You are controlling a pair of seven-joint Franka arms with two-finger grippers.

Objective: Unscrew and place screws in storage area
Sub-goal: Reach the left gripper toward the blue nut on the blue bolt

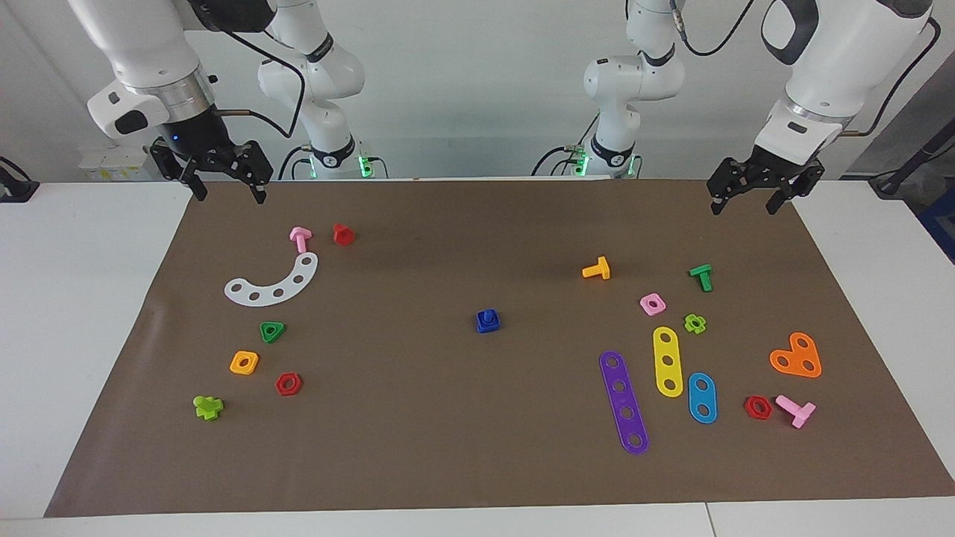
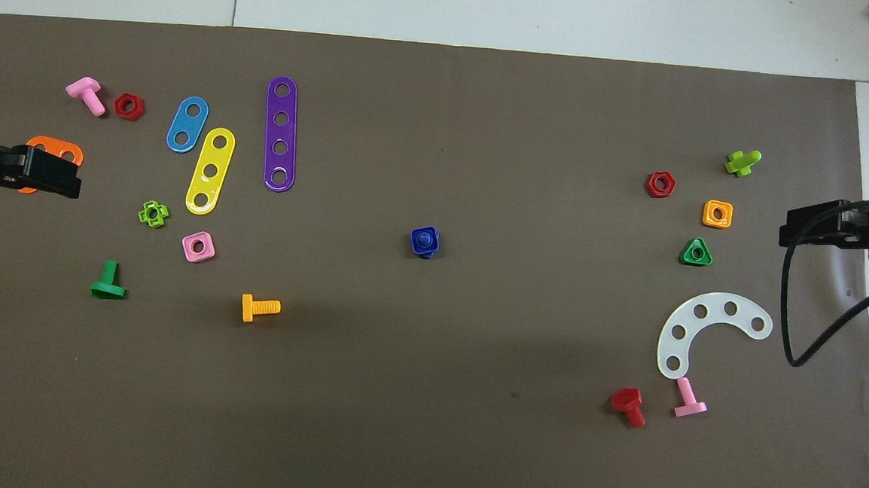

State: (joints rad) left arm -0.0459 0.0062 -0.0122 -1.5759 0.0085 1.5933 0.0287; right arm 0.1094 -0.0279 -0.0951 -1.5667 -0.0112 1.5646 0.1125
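The dark-blue screw (image 1: 487,320) (image 2: 425,241) stands mid-mat, its stem up through a blue square nut. The storage area lies toward the right arm's end: a white curved strip (image 1: 272,283) (image 2: 712,329), a green triangle nut (image 1: 272,331) (image 2: 696,252), an orange square nut (image 1: 244,362) (image 2: 717,214) and a red hexagon nut (image 1: 288,384) (image 2: 660,184). My right gripper (image 1: 230,195) (image 2: 813,226) hangs open and empty over that end's mat edge by the robots. My left gripper (image 1: 744,209) (image 2: 54,175) hangs open and empty above the mat at the left arm's end.
Toward the left arm's end lie purple (image 1: 624,401), yellow (image 1: 668,361) and blue (image 1: 702,397) strips, an orange plate (image 1: 797,356), plus orange (image 1: 597,269), green (image 1: 701,277) and pink (image 1: 796,409) bolts. A pink bolt (image 1: 300,239) and red bolt (image 1: 343,234) sit near the white strip.
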